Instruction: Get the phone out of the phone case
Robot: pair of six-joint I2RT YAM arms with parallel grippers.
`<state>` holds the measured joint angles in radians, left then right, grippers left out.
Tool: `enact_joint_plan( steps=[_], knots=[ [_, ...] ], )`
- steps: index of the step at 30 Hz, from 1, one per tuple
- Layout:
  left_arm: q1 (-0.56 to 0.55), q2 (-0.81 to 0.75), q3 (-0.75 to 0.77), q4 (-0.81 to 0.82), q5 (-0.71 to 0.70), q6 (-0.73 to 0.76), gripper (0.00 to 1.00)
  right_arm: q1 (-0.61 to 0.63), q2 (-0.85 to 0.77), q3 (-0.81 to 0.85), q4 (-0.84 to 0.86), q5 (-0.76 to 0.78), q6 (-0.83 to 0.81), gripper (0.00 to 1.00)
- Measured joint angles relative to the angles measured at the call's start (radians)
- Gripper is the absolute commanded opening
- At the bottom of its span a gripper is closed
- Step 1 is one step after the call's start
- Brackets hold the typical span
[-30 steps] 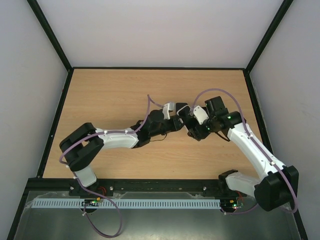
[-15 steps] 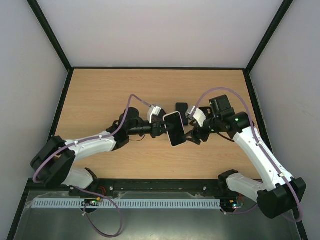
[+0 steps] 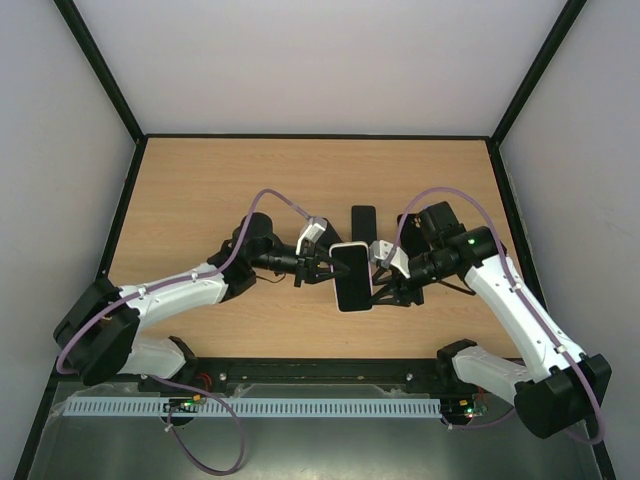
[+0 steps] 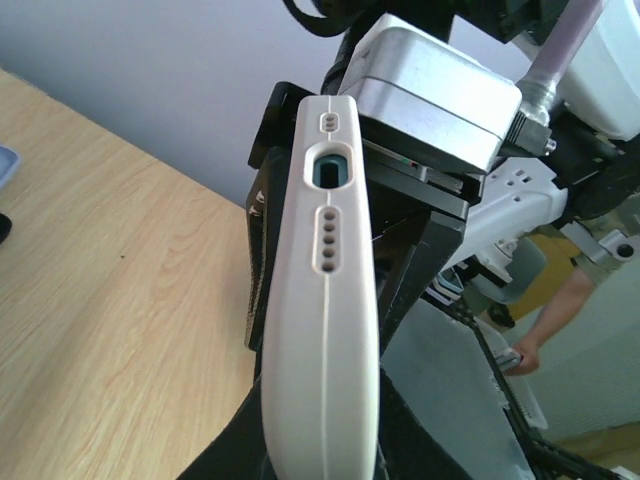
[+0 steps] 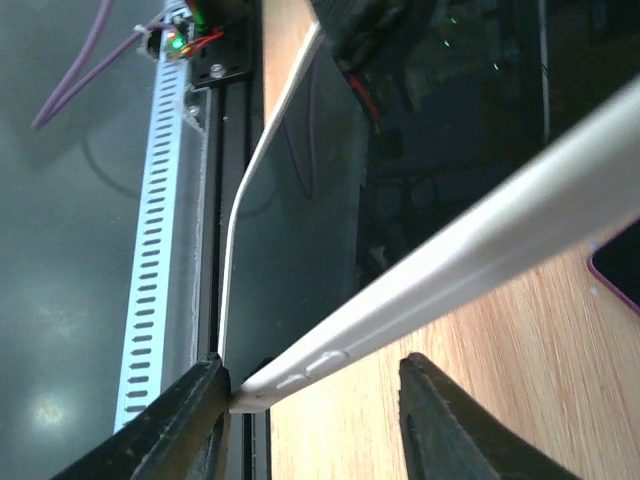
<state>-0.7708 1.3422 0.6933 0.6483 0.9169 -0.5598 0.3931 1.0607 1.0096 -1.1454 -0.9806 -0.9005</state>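
The phone, dark screen up in a white case, is held in the air above the table between both grippers. My left gripper is shut on the case's left edge. In the left wrist view the case's end, with its port and speaker holes, stands between the black fingers of my left gripper. My right gripper is open at the phone's right edge. In the right wrist view the case's side with buttons runs between the spread jaws of my right gripper and touches the left finger.
A flat black phone-shaped object lies on the wooden table just behind the grippers. Black frame rails run along the table's edges, and a white perforated strip runs along the near rail.
The left arm has swung out and brought the cased phone into view, then turned it from tilted to straight and a little nearer. The right gripper has moved up to its right edge.
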Motion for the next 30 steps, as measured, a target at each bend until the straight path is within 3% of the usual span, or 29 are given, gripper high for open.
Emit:
enact_joint_plan(
  steps=[12,23,30],
  knots=[
    [0.002,0.000,0.014,0.047,0.050,-0.090,0.02,0.000,-0.074,-0.050,-0.028,-0.094,-0.110,0.24],
    [0.002,0.000,0.014,0.066,0.070,-0.126,0.02,0.000,-0.111,-0.078,-0.027,-0.131,-0.127,0.23],
    [0.002,0.000,0.014,0.066,0.066,-0.134,0.02,0.000,-0.107,-0.082,-0.037,-0.145,-0.160,0.32]
  ],
)
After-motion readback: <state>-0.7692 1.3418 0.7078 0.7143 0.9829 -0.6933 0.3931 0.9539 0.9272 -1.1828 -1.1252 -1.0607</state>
